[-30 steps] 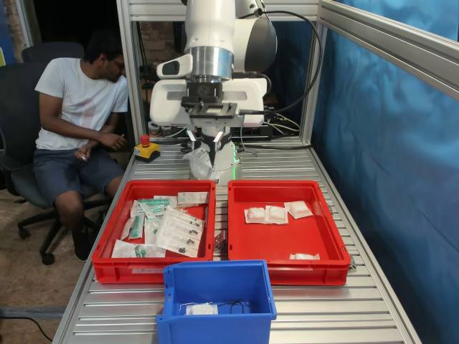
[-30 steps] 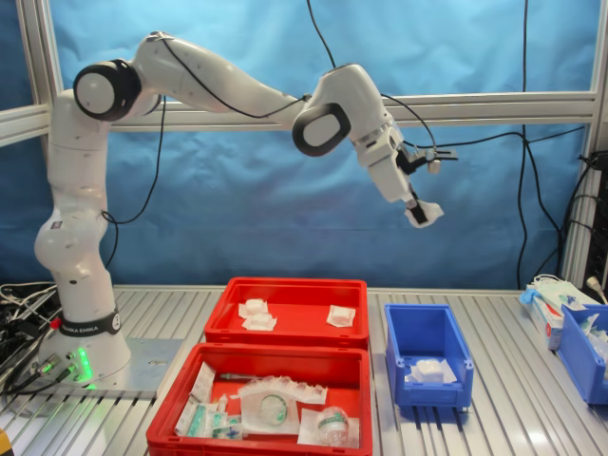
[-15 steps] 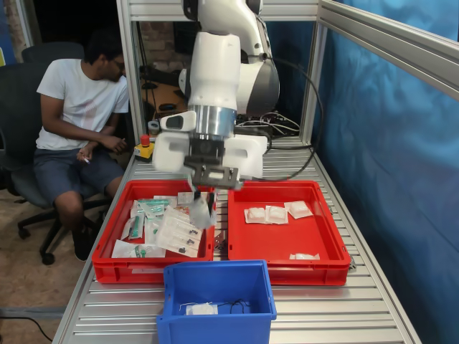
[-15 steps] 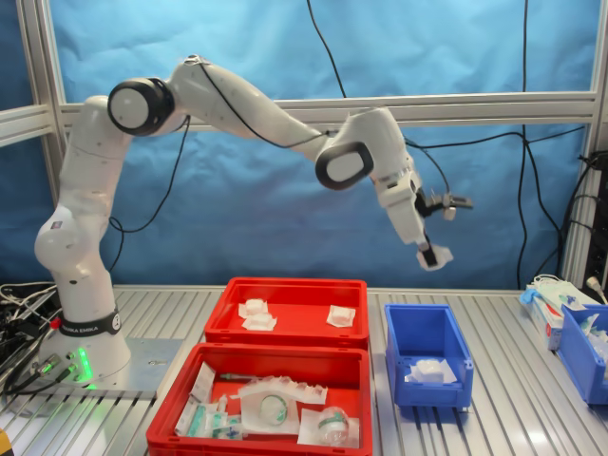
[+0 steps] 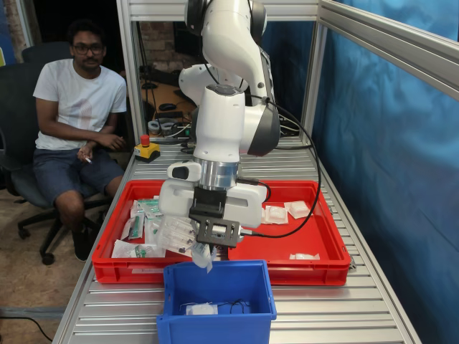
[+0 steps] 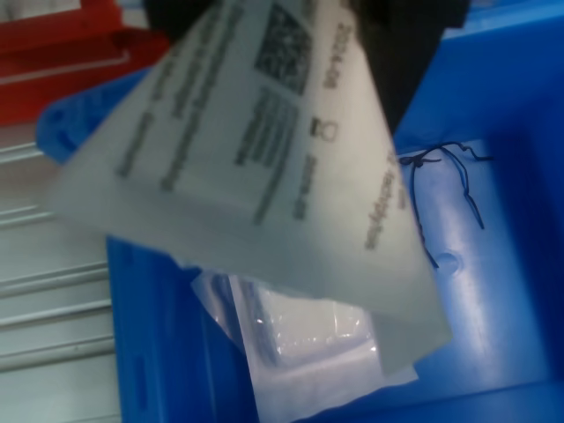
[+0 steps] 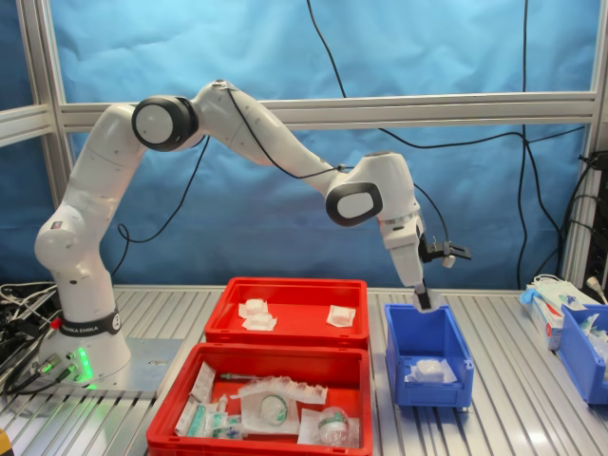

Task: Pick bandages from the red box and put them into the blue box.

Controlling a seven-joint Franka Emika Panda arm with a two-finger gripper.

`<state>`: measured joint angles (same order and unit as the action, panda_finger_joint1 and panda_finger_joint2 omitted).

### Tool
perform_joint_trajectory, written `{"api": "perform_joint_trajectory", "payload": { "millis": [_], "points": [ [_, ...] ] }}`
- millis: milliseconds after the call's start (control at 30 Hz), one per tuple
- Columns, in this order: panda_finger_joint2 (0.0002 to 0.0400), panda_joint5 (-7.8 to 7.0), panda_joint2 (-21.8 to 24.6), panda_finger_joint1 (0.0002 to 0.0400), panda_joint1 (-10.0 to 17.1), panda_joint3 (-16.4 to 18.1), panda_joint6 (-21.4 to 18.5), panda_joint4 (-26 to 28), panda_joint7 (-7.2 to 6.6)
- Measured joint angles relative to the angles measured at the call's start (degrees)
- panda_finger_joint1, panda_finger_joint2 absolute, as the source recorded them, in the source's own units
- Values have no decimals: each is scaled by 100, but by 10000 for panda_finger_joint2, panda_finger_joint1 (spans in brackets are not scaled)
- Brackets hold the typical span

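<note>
My gripper (image 5: 206,249) is shut on a white bandage pouch (image 5: 201,256) and holds it just over the back rim of the blue box (image 5: 216,300). In the second exterior view the gripper (image 7: 424,302) is at the blue box's (image 7: 427,355) far rim. The wrist view shows the held pouch (image 6: 264,150) hanging over the blue box's inside (image 6: 502,264), with another pouch (image 6: 308,352) on its floor. That pouch also shows in both exterior views (image 5: 201,309) (image 7: 427,370). The red box (image 5: 319,247) holds several bandages (image 5: 266,214) (image 7: 255,310).
The twin red crate (image 5: 107,261) with long clear packets (image 5: 176,233) stands at the first exterior view's left. A seated person (image 5: 79,100) and a red stop button (image 5: 145,147) are behind it. Another blue bin (image 7: 584,347) stands at the second exterior view's right.
The arm has come almost straight down from high above the table to the blue box's rim, carrying the pouch. The person has turned to face the camera.
</note>
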<state>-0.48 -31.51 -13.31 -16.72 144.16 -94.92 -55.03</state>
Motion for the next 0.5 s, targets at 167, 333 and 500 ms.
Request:
{"api": "perform_joint_trajectory", "payload": {
  "millis": [167, 333, 500],
  "points": [
    [77, 0, -80, 77, 0, 0, -3, 20, 0],
    [77, 0, -92, 77, 0, 0, -3, 51, 0],
    [77, 0, -93, 77, 0, 0, -3, 115, 0]
  ]
}}
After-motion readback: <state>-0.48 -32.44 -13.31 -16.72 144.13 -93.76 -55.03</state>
